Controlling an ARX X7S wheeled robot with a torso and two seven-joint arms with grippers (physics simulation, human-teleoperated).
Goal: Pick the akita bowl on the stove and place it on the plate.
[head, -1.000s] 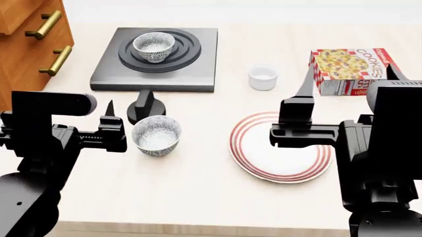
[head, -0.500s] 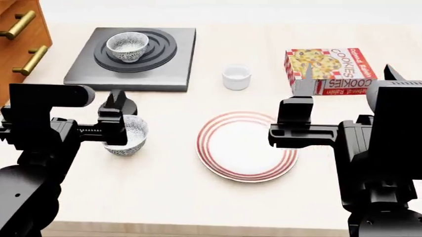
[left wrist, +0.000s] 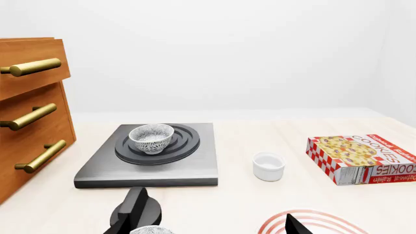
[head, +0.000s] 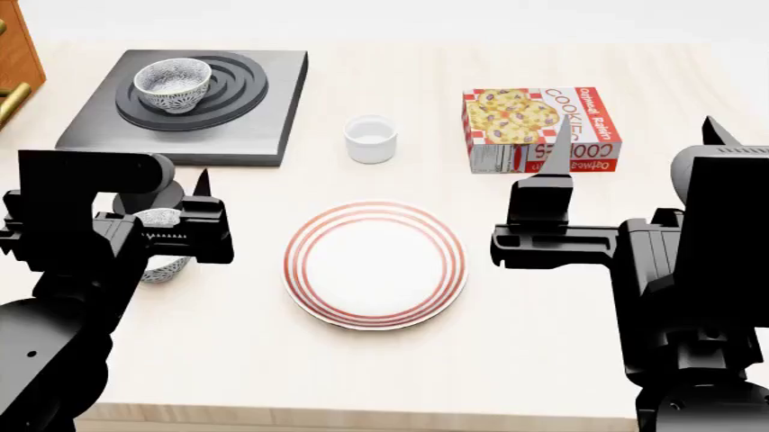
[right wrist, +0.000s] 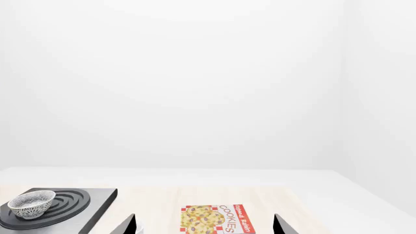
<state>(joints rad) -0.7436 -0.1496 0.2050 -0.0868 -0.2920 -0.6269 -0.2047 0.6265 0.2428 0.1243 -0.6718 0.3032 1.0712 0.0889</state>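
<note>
Black left tool hangs spread and empty over the pale worktop, beside the second speckled bowl, which its arm partly hides; right tool likewise parted, holding nothing, near the cookie box; plate lies bare between both arms; small white cup beyond it; akita bowl sits upright on the stove rings, well apart from both tools.

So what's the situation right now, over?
Left gripper and right gripper open, empty. Akita bowl on stove, untouched. Plate bare. Second bowl under left arm.
</note>
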